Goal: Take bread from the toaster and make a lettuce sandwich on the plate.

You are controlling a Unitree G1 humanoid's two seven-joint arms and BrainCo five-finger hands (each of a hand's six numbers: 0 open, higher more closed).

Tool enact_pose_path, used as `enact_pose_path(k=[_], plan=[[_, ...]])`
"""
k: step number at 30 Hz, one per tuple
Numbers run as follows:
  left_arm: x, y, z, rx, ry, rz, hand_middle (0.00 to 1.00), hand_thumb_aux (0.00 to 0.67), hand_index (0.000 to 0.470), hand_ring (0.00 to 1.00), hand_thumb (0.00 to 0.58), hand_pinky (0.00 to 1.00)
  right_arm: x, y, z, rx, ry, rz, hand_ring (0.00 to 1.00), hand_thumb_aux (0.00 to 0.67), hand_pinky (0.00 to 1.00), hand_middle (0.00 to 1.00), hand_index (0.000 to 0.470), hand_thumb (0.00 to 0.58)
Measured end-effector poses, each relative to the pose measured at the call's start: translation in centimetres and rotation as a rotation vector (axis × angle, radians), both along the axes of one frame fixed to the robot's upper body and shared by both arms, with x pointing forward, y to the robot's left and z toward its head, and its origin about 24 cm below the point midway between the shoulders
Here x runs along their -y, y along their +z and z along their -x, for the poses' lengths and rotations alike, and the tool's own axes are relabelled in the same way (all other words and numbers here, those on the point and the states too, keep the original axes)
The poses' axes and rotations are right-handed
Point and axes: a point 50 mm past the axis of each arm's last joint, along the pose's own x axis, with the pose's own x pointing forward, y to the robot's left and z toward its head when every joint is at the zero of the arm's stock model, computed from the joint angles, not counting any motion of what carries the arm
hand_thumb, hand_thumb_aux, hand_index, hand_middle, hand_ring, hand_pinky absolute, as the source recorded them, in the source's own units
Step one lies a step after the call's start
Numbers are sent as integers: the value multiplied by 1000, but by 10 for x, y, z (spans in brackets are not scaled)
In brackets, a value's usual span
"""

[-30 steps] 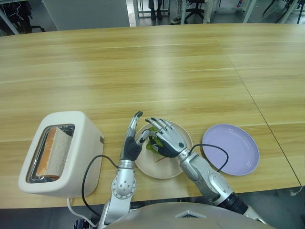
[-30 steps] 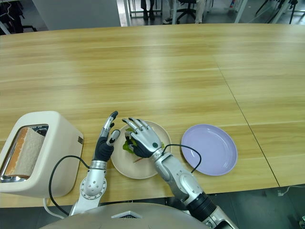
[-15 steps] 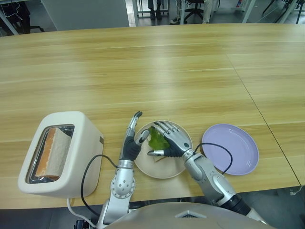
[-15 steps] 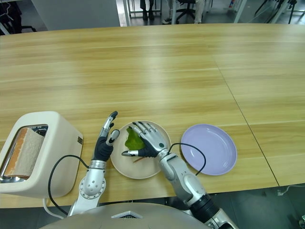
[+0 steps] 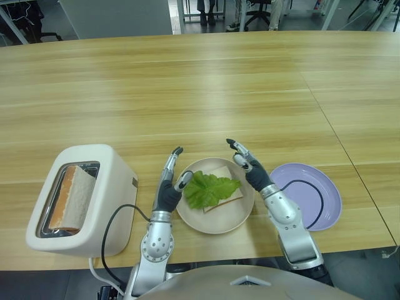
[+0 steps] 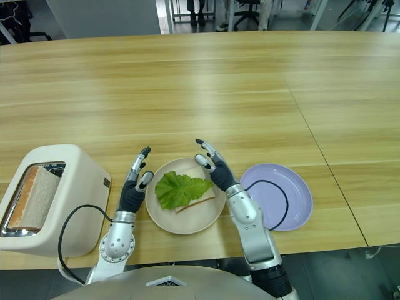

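Left eye view, nearest edge first. The left hand [image 5: 167, 187] stands just beside the left rim of the beige plate [image 5: 212, 223], fingers extended and spread, holding nothing. The right hand [image 5: 252, 170] stands at the right rim of the same plate, between it and the purple plate [image 5: 331, 197], fingers likewise extended and holding nothing. Neither hand touches the rim.

On the beige plate lies one slice of bread [image 5: 225, 174], flat, with a leaf of lettuce [image 5: 209, 187] spread over most of it; only the far corner and the near edge of the slice show from under the leaf. No second slice lies on top.

The toaster [image 5: 115, 181] stands on the bench [image 5: 187, 94] to the left of the left hand, near it but apart. A slice of toast [image 5: 70, 197] stands upright in its slot. A white cord [image 5: 105, 232] runs from the toaster's near side toward the bench edge.

The purple plate sits to the right of the beige plate, close but not touching, with nothing on it except a loop of black cable from the right arm crossing above it.

Beyond these items the bench surface is pale wood, with a seam running diagonally at the right.
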Motion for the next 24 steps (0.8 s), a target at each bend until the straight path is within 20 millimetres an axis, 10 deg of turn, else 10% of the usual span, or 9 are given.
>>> enact_pose_path(k=[16, 24], plan=[[-54, 79, 22, 94, 114, -228, 0, 0, 0, 0, 0, 0, 60, -14, 37, -159, -335, -301, 0, 0, 0, 0, 0, 0], [-108, 141, 42, 153, 373, -767, 0, 0, 0, 0, 0, 0, 63, -19, 47, -156, -412, -269, 0, 0, 0, 0, 0, 0]])
